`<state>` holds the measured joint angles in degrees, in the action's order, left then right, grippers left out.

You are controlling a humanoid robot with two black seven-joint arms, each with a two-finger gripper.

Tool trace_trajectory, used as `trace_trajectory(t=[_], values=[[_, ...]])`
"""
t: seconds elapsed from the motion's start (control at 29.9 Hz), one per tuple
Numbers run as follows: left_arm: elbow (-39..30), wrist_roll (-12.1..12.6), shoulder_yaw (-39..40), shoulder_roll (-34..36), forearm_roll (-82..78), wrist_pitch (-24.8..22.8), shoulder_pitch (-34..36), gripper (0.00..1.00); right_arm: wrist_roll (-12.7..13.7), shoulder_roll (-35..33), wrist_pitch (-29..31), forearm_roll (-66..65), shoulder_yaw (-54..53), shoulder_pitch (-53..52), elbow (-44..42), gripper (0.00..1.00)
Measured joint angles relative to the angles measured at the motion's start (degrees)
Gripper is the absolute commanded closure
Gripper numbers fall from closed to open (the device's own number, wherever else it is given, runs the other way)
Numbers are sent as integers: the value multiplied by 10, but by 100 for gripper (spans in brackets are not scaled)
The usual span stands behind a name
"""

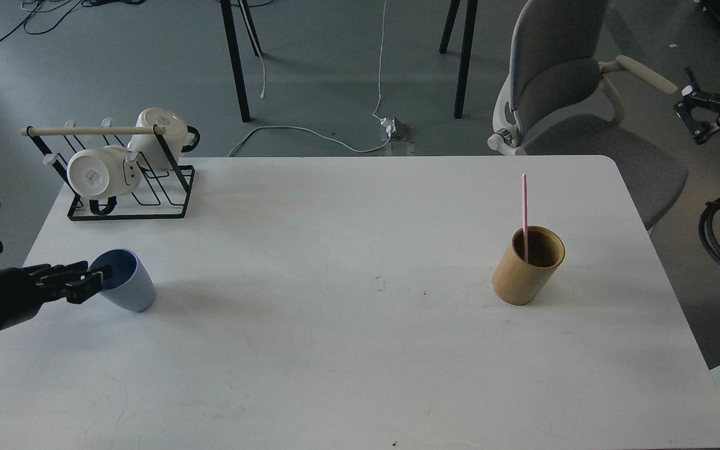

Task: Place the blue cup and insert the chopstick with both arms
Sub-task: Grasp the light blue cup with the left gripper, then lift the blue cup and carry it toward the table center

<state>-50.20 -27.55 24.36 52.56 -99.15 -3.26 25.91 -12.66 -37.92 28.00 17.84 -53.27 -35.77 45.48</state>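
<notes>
The blue cup [124, 279] sits on the white table [347, 350] near its left edge, tilted w/ the mouth leaning toward my left arm, darker blue inside showing. My left gripper [99, 278] comes in from the left edge and is at the cup's rim – one finger looks to reach over the lip into the mouth, the other is against the outside wall, so the fingers are closed on the rim of the blue cup. The base seems to touch the tabletop on its right side; can't tell if the left side is lifted.

Behind the cup, toward the far left corner, stands a black wire rack [132, 187] w/ a pale wooden rod [92, 131] across its top. Two white mugs [105, 172] hang on it, bottoms turned toward me – one low and front, one higher and further back.

Well to the right of the cup, across a wide bare stretch of table, is the bamboo holder [525, 269], a tan cylinder leaning slightly. The pink chopstick [524, 212] stands inside it, against the back-left of the inner wall, upright, sticking up well above the rim.

Beyond the table on that side: a grey office chair [560, 94] on the floor, and cables [310, 134] running across the grey floor behind the table. My right gripper is in view at the upper right edge.
</notes>
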Motion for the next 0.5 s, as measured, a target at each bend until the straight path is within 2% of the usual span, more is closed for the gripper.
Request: trace_trajectory(t=[0.03, 0.07, 0.33, 0.5], values=[[0, 0, 0, -1, 0, 0, -1, 88, 0, 0, 0, 0, 0, 0, 0, 0], [0, 0, 0, -1, 0, -1, -1, 91, 0, 0, 0, 0, 0, 0, 0, 0], [0, -4, 1, -5, 0, -3, 13, 95, 0, 0, 0, 0, 0, 0, -2, 0], [-10, -4, -2, -9, -4, -21, 35, 96, 0, -1, 0, 0, 1, 1, -2, 0]])
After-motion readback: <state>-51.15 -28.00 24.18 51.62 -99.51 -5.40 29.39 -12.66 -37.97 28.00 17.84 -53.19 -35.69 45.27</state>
